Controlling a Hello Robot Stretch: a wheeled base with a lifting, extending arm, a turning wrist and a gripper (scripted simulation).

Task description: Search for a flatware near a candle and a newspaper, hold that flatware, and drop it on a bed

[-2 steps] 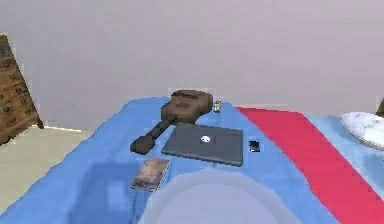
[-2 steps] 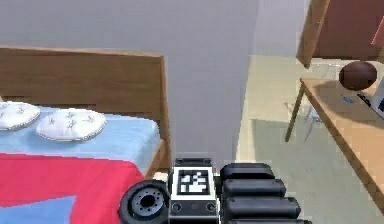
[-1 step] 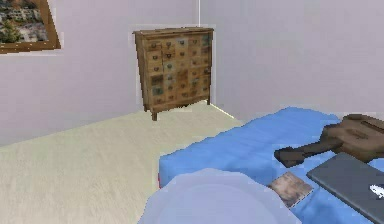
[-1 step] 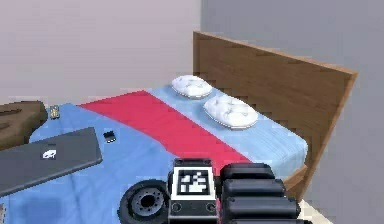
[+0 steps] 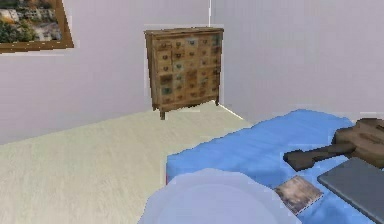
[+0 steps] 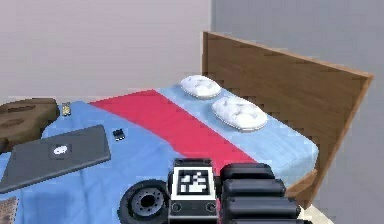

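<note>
- Forward view: the bed (image 5: 240,150) lies toward 4 o'clock with a laptop (image 5: 356,184) on it. A dresser (image 5: 185,68) stands at 12 o'clock.
- Arm side view: the hand (image 6: 143,204) sits at 6 o'clock. The bed (image 6: 280,145) spreads from it toward 12, its long axis running from 9 to 2 o'clock.
- I cannot tell the state of the hand's fingers, or whether it carries the flatware. By my judgement, the drop spot lies just beyond the hand.

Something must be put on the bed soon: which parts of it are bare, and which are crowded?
Bare: the red stripe across the bed, and the blue cover between that stripe and the two pillows by the headboard. Crowded: the arm side view's left, where a laptop, a small dark thing and a brown heap lie close together.
</note>
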